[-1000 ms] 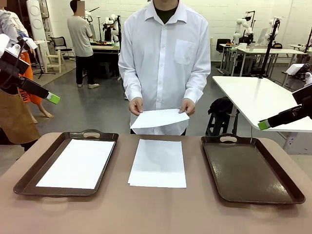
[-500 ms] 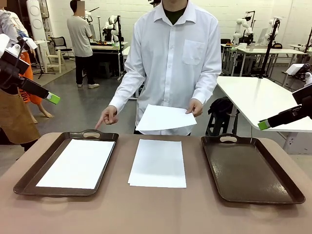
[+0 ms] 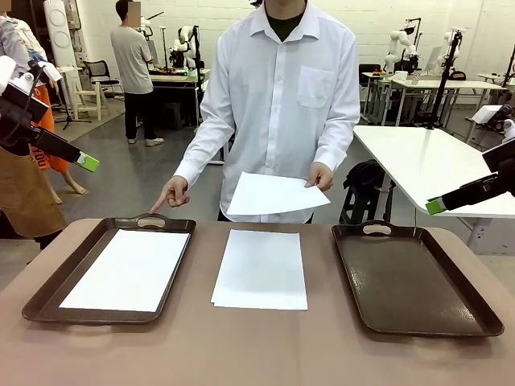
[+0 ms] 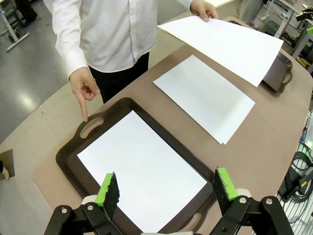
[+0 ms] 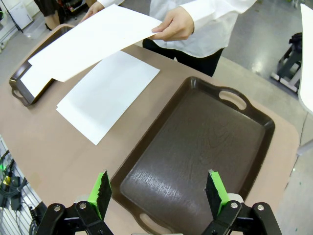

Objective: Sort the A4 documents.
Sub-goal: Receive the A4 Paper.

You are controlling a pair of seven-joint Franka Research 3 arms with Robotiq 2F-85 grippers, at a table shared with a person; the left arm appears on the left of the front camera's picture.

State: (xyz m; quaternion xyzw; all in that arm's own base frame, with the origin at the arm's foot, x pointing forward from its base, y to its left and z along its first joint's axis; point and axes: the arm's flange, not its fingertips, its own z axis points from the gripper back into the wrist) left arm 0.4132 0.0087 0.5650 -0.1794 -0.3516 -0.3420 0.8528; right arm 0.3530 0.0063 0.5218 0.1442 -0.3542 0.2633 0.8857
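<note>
A small stack of A4 documents (image 3: 260, 269) lies in the middle of the table, between two dark brown trays. One white sheet (image 3: 126, 269) lies in the left tray (image 3: 48, 289). The person holds another sheet (image 3: 273, 193) in one hand above the table's far edge. The person's other hand (image 3: 169, 195) points a finger down at the left tray's far handle. My left gripper (image 4: 166, 188) hangs open high above the left tray, holding nothing. My right gripper (image 5: 159, 191) stands open above the empty right tray (image 5: 195, 147).
In the front view both arms stay out at the sides, left gripper (image 3: 88, 163) and right gripper (image 3: 435, 206) well above the table. A white table (image 3: 426, 161) stands behind at the right. Bare brown tabletop (image 3: 257, 346) runs along the near edge.
The person let go of the held sheet with one hand and brought that hand down to point at the left tray's handle. Both arms have kept still.
</note>
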